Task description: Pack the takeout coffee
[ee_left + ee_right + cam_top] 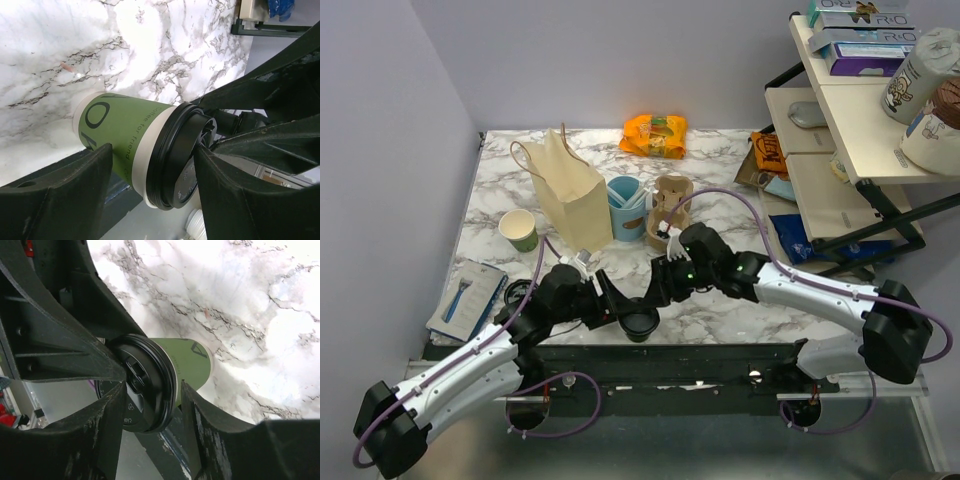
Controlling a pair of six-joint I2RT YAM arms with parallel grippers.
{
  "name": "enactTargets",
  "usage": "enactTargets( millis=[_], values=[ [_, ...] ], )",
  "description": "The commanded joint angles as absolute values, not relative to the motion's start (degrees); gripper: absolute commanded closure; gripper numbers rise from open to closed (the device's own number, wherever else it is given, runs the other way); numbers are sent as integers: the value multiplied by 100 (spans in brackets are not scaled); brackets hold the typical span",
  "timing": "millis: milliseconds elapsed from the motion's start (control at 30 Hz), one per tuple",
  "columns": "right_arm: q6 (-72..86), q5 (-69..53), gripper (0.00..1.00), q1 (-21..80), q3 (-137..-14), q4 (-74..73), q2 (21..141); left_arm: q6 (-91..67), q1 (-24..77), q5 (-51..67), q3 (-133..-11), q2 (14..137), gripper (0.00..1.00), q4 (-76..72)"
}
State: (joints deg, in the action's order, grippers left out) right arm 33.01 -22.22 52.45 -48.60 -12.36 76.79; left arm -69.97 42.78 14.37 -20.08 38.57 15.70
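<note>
Lidless green cup (519,229) up-left of left gripper (620,312); light-blue cup (626,206), orange snack bag (655,135) beyond it.

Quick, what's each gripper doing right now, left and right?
Left gripper: jaws either side of the takeout coffee; whether they grip it cannot be told.
Right gripper: opening around the coffee's black lid.

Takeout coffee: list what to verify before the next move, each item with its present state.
1. Black lid seated on the takeout coffee: ok.
2. Right gripper closed on the lid: no, opening.
3. Left gripper gripping the takeout coffee: cannot tell; its jaws flank it.
4. Paper bag standing upright: ok.
5. Bag mouth open wide enough: cannot tell.
</note>
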Motion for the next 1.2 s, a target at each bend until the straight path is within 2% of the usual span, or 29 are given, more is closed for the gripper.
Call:
enactTargets(
  millis=[0, 67, 300, 533, 667, 767, 967, 1167],
  values=[
    [3401, -1908, 42, 5282, -4720, -1389, 7419, -6891, 4254, 1336, -2180, 3779, 28, 1907],
    [3454, -1794, 38, 5274, -4667, -1415, 7339, -6873, 4254, 1327, -2171, 3762, 29, 1994],
    [3814, -2161, 37, 5343, -4378, -1380, 7075, -6882, 4263, 1327, -2171, 3709, 30, 2065],
    [4113, -2136, 34, 5581, -4333, -1363, 7339, -6908, 4254, 1353, -2153, 3718, 31, 1969],
    [4271, -2144, 36, 5599, -4324, -976, 7470, -7004, 4254, 1397, -2040, 3779, 33, 1689],
    [4280, -2118, 43, 5625, -4394, -879, 7541, -7075, 4254, 1415, -2013, 3937, 36, 1382],
    [4018, -1706, 43, 5616, -4649, -1167, 7725, -7058, 4254, 1223, -2240, 4604, 41, 730],
    [3876, -993, 42, 5616, -4975, -1661, 7796, -6654, 4254, 1160, -2812, 5212, 41, 861]
  ],
)
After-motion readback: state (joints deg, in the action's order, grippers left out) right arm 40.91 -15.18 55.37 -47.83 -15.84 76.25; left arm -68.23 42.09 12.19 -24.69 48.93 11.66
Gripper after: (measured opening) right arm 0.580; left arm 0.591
